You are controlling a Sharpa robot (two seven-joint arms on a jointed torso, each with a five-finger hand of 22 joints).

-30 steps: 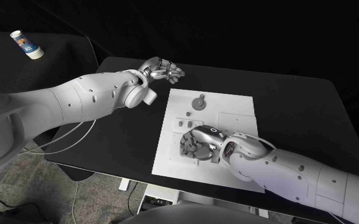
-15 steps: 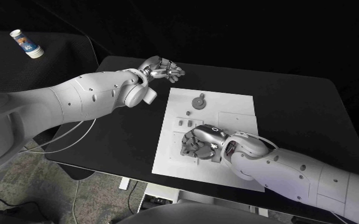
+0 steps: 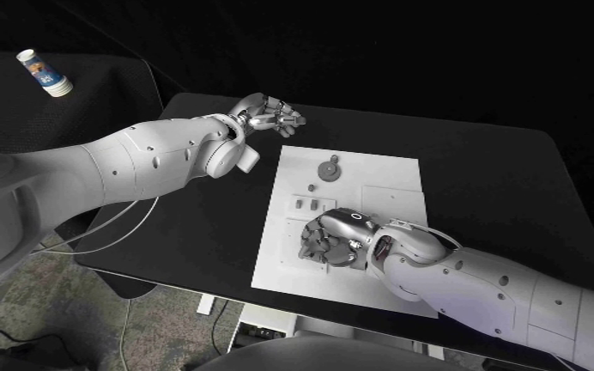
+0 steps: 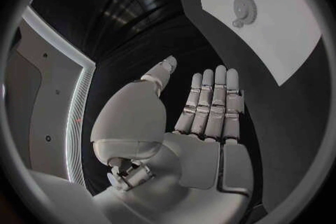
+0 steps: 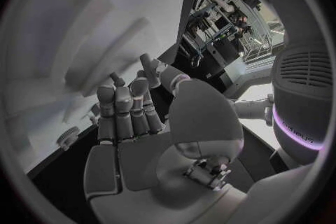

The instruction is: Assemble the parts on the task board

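i had the right hand (image 3: 332, 239) curled low over the near-left part of the task board (image 3: 386, 173); i couldn't tell if it held a part. the left hand (image 3: 268, 116) hung empty, fingers straight, over the table (image 3: 495, 173) off the board's far-left corner, gear (image 3: 330, 169) nearby

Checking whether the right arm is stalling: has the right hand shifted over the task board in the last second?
Barely. The right hand stays over the near-left part of the task board, just below the same small parts.
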